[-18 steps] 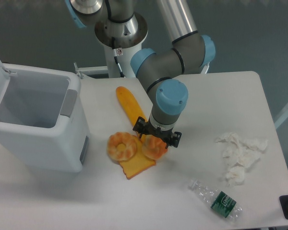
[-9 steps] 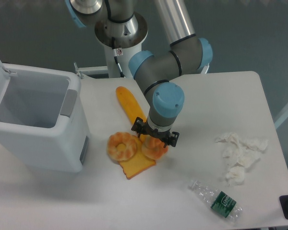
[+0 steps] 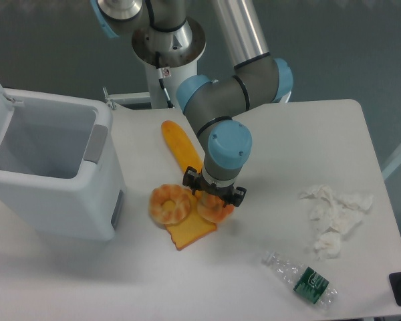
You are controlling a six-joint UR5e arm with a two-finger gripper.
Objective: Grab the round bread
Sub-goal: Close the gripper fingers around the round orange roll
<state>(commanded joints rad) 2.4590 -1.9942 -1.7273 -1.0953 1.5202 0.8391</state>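
Small round orange-brown toy bun with cream patches point(image 3: 215, 210) sits on the white bench point(image 3: 287, 154), just right of centre, resting partly on a flat orange toy bread slice. Black two-finger tool point(image 3: 212, 194) points straight down over the bun, one finger tip showing at the bun's upper left, the other at its upper right, so the fingers straddle it. They look to be at or touching the bun's sides, but the blue-capped grey wrist hides the contact; cannot tell if the tool is spread or already pinching the bun. Bun looks to be still on the bread slice, not lifted.

Ring-like orange toy bun with a central dip point(image 3: 170, 203) lies just left of the round bun, touching or nearly touching it, and also overlaps the bread slice's left edge. Long orange toy baguette runs diagonally from upper left near the arm base down to behind the tool, separate from the squared-off bread slice below both buns.

White open-top plastic bin point(image 3: 50, 170) stands at the left edge of the bench, well apart from the tool. Crumpled white tissue paper point(image 3: 334, 217) lies at the right side. Clear crushed plastic bottle with a green label point(image 3: 302, 278) lies near the front right edge, below the tissue. Dark object corner at far bottom right, too cropped to identify.
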